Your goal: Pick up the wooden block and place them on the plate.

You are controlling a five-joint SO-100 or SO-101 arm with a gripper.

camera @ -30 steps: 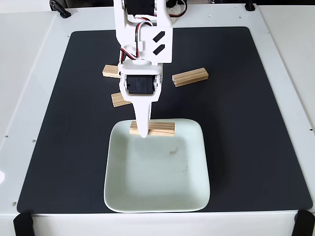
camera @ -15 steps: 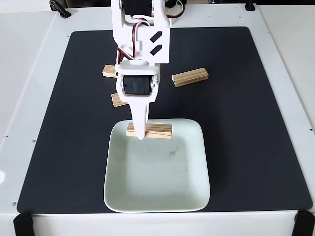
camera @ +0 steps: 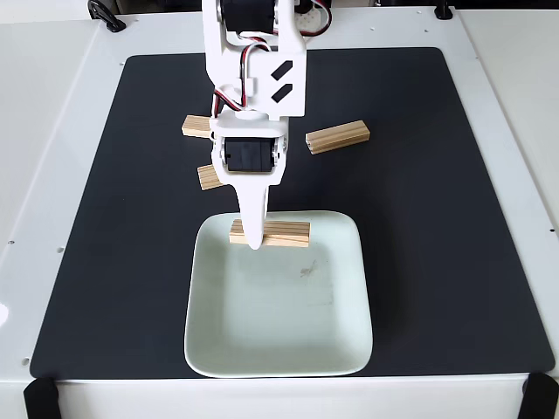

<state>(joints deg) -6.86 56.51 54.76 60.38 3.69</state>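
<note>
A smooth white counter carries a matte black mat with rounded corners, which covers most of its surface. Toward the left of the mat's far half, a short bar of pale wood pokes out from behind the white plastic arm, its grained side facing the camera. Just nearer and slightly right of it, another wooden bar shows only its end, the rest hidden behind the arm's black servo housing.

At centre, the end effector points down at the far edge of the plate, a glossy mint-green square dish with rounded corners and a shallow raised rim. A wooden block with lengthwise grain lines lies crosswise at that far rim, the tapered white finger in front of its left part. The end effector appears clamped on this block, though the second finger is hidden behind it. Whether the block touches the plate or hangs just above it cannot be told.

To the right, a fourth block lies alone on the mat, slightly angled, well apart from the plate.
</note>
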